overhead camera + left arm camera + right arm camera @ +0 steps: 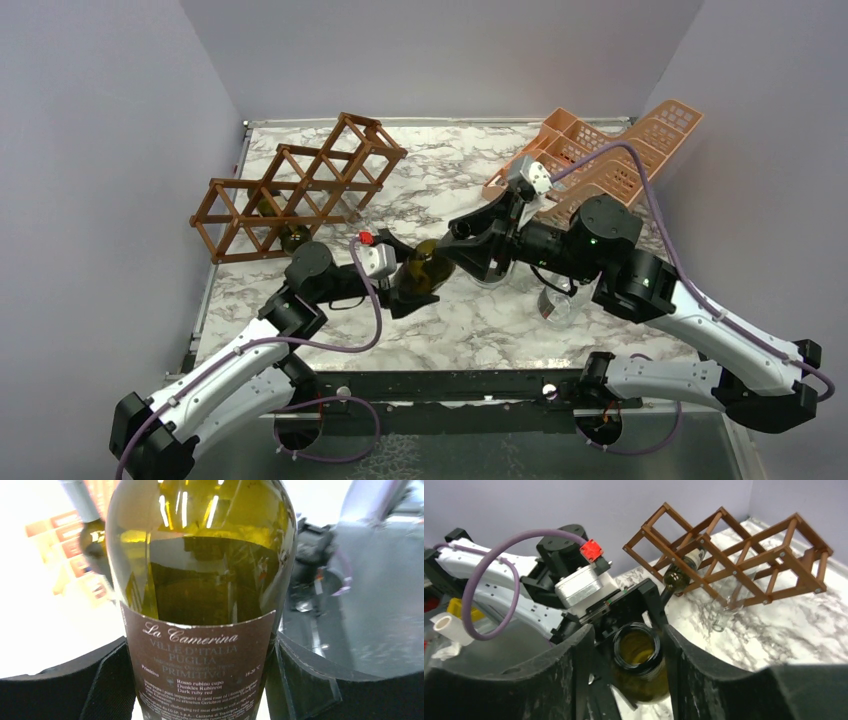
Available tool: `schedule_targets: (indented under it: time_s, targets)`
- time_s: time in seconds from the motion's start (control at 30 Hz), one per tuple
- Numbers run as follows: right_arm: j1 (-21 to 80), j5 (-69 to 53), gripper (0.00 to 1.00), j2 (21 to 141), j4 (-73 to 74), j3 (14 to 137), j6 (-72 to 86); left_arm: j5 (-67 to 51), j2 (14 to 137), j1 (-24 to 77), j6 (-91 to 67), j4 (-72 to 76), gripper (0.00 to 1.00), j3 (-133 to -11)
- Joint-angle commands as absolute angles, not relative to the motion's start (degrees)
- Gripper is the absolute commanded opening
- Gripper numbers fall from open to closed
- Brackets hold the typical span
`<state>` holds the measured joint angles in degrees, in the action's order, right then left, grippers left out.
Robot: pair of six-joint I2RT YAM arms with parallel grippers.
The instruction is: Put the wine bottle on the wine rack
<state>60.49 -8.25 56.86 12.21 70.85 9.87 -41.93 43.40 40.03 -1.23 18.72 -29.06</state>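
Soft, even overhead light leaves only faint shadows in my top view; my left wrist view is blown out white behind the wine bottle (pixel 200 580), its shoulder streaked with glare and the background blurred, while my right fingers (pixel 514 685) loom dark and soft.

My right gripper (pixel 625 635) straddles the wine bottle (pixel 636 652), its mouth towards me; finger contact unconfirmed. Beyond, the wooden wine rack (pixel 744 555) holds a second bottle (pixel 681 572).
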Motion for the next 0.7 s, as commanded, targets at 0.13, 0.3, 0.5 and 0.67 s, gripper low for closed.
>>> schedule_targets:
  time_s: [0.13, 0.3, 0.5, 0.67]
  targets:
    - [61.09, 4.25, 0.73, 51.83, 22.17, 71.25, 13.96, -24.82, 43.12, 39.38, 32.66, -1.43, 0.00, -40.06]
    - [61.08, 10.35, 0.73, 51.68, 29.93, 73.15, 13.72, -22.40, 41.26, 39.38, 52.32, -5.37, 0.00, -39.97]
    - [61.08, 8.43, 0.73, 53.78, 38.08, 76.32, 11.50, -20.47, 41.05, 39.39, 67.86, -13.21, 0.00, -42.35]
    - [61.08, 6.43, 0.73, 56.74, 41.69, 75.56, 11.93, -20.17, 39.17, 39.38, 75.20, -14.09, 0.00, -41.70]
